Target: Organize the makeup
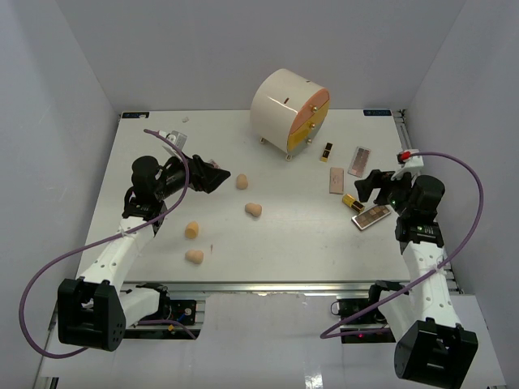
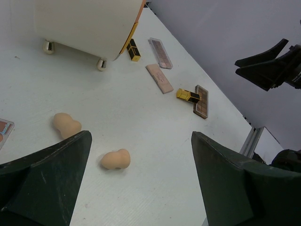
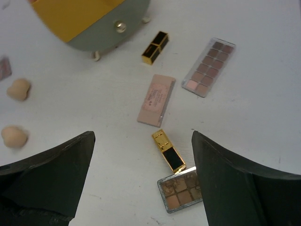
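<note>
Overhead: a cream drawer box [image 1: 280, 109] stands far-centre on the tabletop [image 1: 284, 243], drawers shut. Four sponges [image 1: 254, 210] lie to the left, palettes [image 1: 336, 181] and lipsticks [image 1: 353, 203] to the right.
Left wrist: left fingers [image 2: 47, 179] wide apart, empty, above sponges.
Right wrist: right fingers [image 3: 244, 183] apart, empty, above lipsticks.

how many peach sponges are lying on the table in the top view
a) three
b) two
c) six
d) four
d, the top view shows four of them: the far sponge, the middle sponge, the left sponge and the nearest sponge.
</note>
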Robot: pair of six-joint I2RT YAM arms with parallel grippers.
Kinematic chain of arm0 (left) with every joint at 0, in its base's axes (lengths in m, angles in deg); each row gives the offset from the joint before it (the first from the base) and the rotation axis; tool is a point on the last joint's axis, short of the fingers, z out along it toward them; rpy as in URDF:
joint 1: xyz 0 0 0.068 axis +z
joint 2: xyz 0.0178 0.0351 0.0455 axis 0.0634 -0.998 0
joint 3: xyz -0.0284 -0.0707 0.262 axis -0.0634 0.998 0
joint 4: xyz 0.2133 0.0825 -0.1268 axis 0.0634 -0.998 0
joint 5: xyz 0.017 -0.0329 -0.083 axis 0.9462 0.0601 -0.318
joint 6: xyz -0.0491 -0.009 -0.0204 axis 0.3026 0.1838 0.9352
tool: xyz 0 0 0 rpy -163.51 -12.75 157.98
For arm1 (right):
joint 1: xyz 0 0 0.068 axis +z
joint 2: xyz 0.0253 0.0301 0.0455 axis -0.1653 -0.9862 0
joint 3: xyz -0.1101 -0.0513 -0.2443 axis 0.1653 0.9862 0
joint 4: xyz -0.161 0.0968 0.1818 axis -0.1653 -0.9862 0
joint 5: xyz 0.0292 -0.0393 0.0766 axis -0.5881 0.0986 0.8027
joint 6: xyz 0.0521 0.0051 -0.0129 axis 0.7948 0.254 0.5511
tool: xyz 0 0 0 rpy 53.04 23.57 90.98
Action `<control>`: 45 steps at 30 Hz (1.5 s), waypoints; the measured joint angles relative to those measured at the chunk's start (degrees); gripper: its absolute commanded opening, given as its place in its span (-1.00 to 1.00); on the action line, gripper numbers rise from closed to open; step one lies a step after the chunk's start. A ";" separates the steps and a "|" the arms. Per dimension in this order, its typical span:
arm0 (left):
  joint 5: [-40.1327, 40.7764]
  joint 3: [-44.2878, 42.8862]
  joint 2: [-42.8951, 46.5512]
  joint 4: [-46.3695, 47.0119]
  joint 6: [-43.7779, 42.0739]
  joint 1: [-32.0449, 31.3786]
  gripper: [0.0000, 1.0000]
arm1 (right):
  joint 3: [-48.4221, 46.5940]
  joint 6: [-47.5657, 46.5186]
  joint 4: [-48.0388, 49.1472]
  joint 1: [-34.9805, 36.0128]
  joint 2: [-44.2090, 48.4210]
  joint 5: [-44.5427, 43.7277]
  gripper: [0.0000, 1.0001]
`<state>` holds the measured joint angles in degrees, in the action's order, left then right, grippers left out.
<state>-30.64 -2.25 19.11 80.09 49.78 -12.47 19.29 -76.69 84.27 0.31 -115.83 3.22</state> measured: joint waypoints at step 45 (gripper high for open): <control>-0.30 -0.96 0.00 -1.35 -1.65 0.00 0.96 | -70.12 15.00 -1.54 14.07 -70.73 16.53 0.44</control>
<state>-30.93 -3.21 19.11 78.74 48.13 -12.47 -50.83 -61.69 82.72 14.38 -186.57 19.76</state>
